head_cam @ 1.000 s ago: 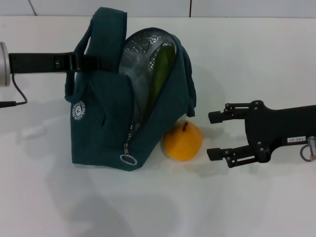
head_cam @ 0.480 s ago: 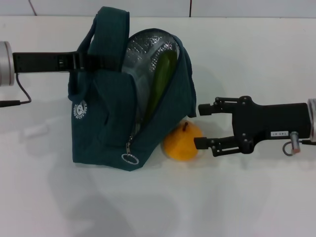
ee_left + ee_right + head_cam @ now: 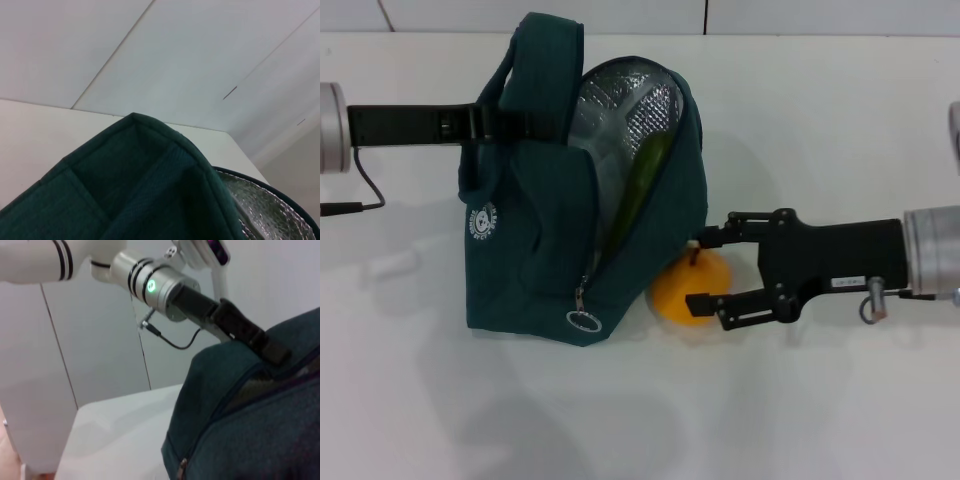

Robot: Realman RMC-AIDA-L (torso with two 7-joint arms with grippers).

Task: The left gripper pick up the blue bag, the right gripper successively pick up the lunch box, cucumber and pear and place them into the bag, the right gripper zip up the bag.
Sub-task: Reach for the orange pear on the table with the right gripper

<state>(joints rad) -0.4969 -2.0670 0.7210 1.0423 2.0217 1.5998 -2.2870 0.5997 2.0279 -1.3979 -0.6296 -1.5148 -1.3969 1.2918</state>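
Note:
The blue bag stands upright on the white table, its mouth open and the foil lining showing. The cucumber leans inside it, one end sticking up. My left gripper reaches in from the left and is shut on the bag's handle, holding it up. The pear lies on the table against the bag's lower right side. My right gripper is open, its fingers above the pear. The lunch box is hidden. The right wrist view shows the bag and the left gripper.
The zipper's metal ring pull hangs low on the bag's front. A black cable hangs from my left arm at the far left. The left wrist view holds bag fabric and foil lining, with the table and white walls behind.
My right gripper has moved left, from well clear of the pear to above it, still open. The bag and left arm have barely shifted.

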